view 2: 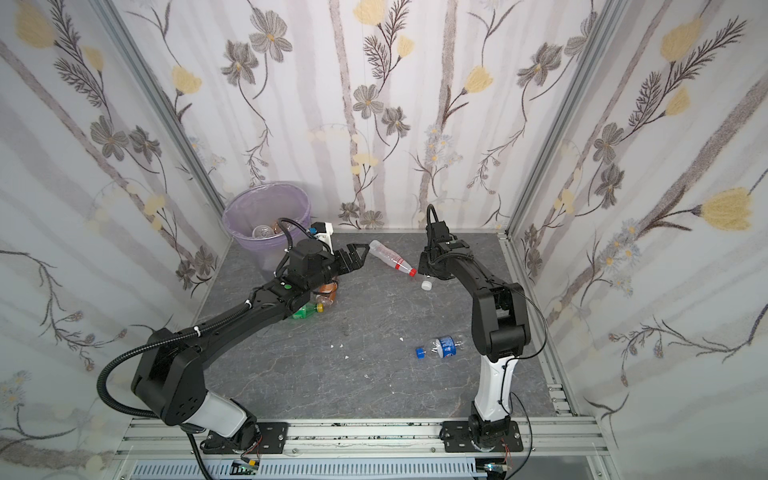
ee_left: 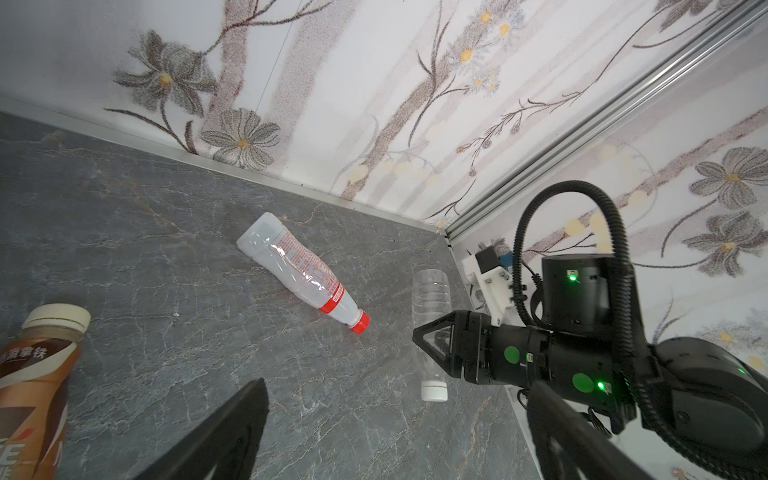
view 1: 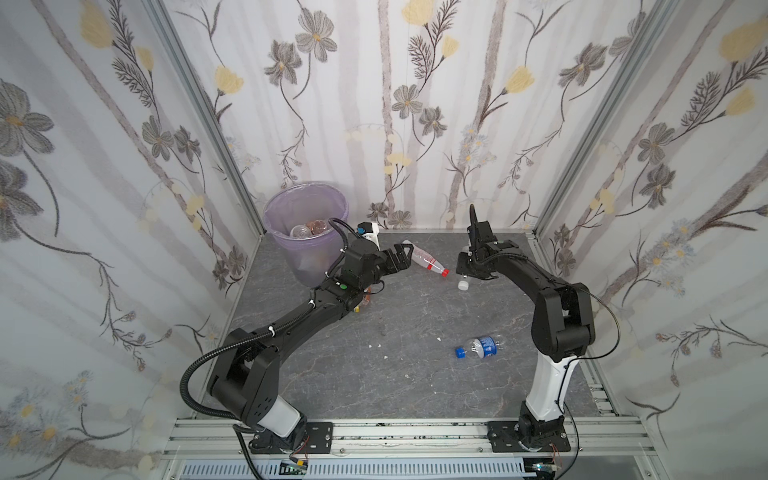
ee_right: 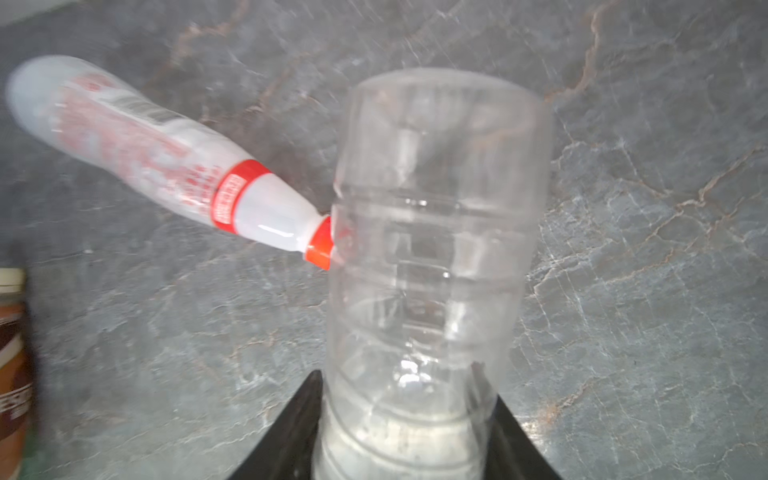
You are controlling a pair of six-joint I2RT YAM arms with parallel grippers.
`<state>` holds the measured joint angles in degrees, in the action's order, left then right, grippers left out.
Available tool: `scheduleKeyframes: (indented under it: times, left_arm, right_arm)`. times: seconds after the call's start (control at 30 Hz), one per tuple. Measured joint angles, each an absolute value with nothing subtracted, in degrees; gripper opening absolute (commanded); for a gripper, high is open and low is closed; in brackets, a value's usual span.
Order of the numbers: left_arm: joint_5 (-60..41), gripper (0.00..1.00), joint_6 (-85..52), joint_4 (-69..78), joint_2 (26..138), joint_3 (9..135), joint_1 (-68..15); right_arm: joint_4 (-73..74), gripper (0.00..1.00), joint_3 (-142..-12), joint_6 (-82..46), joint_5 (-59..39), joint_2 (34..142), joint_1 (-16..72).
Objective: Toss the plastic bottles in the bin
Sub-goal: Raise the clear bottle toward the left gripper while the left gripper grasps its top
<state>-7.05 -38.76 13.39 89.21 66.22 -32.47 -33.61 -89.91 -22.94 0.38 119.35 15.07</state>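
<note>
Grey desk (view 1: 395, 374): clear bottle (ee_right: 432, 249) clamped near cap end by right jaws, for lift to bin (view 1: 286, 253). Left jaws held wide apart, lined up on red-capped bottle (view 1: 426, 261).

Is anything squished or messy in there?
Yes. The blue-capped bottle lying alone toward the front of the grey table looks squashed and crumpled, and little white scraps are scattered near it.

1. The bin (view 1: 286, 253) is round, see-through and lined with a lilac bag. It stands at 11 o'clock with some bottles (view 1: 305, 230) inside.
2. The red-cap bottle (view 1: 428, 261) is frosted and lies at 12 o'clock.
3. The clear bottle (ee_right: 436, 249) has a white cap. The right gripper (ee_right: 403, 415) pinches it at 1 o'clock.
4. The blue-cap bottle (view 1: 480, 347) lies at 4 o'clock.
5. The green bottle (view 2: 301, 312) and the brown bottle (view 2: 330, 286) are at 9 o'clock.
</note>
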Motion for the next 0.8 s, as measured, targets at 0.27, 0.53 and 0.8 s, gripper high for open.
scheduleKeyframes:
  times: [0.27, 0.53, 0.8]
  left_arm:
    - [-13.8, 1.00, -44.0, 11.7, 95.8, 77.8, -28.5]
    - [-20.6, 1.00, -48.0, 11.0, 101.3, 86.2, -25.5]
    - [-25.6, 1.00, -49.3, 10.8, 101.9, 88.2, -25.6]
  right_arm:
    - [-29.2, 0.51, -87.7, -19.4, -2.1, 110.4, 20.4]
    - [-24.3, 0.51, -87.2, -16.3, -4.5, 102.0, 24.8]
    - [-19.7, 0.51, -85.4, -14.0, -8.7, 98.2, 28.7]
